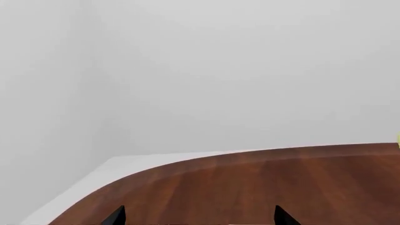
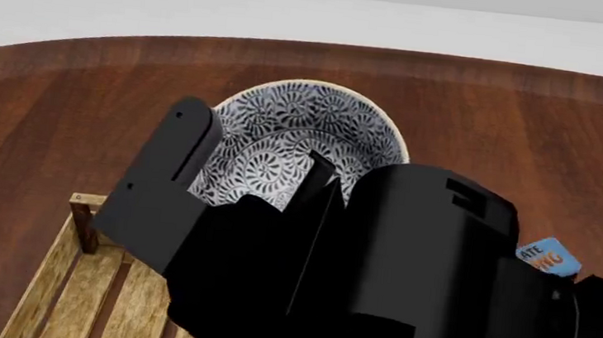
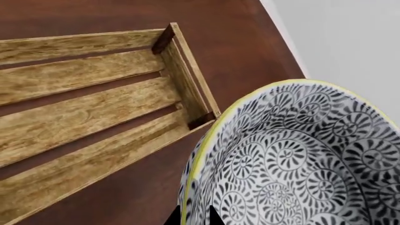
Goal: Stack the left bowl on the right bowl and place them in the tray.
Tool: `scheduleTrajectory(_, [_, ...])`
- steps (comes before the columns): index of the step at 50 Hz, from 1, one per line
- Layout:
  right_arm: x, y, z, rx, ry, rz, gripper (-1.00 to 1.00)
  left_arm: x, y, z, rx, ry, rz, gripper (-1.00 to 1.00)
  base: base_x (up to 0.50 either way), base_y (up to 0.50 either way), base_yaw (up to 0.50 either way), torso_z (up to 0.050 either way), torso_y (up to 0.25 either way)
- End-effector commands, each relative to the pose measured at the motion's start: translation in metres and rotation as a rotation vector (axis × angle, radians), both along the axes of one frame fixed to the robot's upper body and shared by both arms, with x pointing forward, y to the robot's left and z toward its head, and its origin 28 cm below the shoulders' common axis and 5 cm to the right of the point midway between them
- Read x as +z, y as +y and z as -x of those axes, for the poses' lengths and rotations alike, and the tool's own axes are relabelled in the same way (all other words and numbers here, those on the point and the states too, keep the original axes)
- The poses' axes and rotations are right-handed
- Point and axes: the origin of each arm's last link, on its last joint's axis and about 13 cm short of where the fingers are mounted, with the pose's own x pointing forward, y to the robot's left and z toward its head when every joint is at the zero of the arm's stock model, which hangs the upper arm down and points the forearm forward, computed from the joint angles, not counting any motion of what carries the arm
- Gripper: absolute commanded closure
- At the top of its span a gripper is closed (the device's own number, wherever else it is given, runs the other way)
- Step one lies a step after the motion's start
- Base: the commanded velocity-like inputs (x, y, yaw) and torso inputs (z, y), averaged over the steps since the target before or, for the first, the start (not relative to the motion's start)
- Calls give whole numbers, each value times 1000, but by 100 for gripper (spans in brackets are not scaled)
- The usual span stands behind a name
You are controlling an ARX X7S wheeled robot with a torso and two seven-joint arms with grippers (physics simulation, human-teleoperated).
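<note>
A bowl [image 2: 300, 127] with a black-and-white swirl pattern and a yellow rim is beyond the tray's far corner in the head view. I cannot tell whether it is one bowl or two nested. My right gripper [image 3: 192, 216] is shut on the bowl's rim [image 3: 206, 140], one finger inside and one outside; it also shows in the head view [image 2: 317, 183]. The light-wood tray [image 3: 187, 75] lies next to the bowl, and its far-left part shows in the head view [image 2: 100, 299]. My left gripper [image 1: 198, 216] is open and empty over bare table.
The round dark-wood table [image 2: 52, 112] ends at a curved far edge with white floor beyond. A blue and orange box [image 2: 545, 257] peeks out behind my right arm. My right arm [image 2: 414, 271] hides much of the tray and table.
</note>
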Motion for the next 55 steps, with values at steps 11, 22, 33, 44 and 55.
scheduleTrajectory(11, [8, 25, -24, 89, -62, -11, 100, 1, 4, 3, 22, 1, -2, -100, 0, 0, 0, 0, 1])
scheduleTrajectory(22, [4, 38, -35, 149, -36, -30, 100, 4, 5, 3, 30, -2, -6, -100, 0, 0, 0, 0, 1])
scheduleTrajectory(33, [-7, 50, -47, 191, 2, -53, 100, 4, 9, 5, 46, 2, -12, -100, 0, 0, 0, 1, 1])
scheduleTrajectory(44, [-25, 57, -56, 220, 46, -61, 100, 1, 12, 8, 63, 10, -15, -100, 0, 0, 0, 0, 1])
scheduleTrajectory(55, [-40, 66, -69, 246, 91, -55, 100, 1, 12, 9, 70, 14, -20, -100, 0, 0, 0, 0, 1])
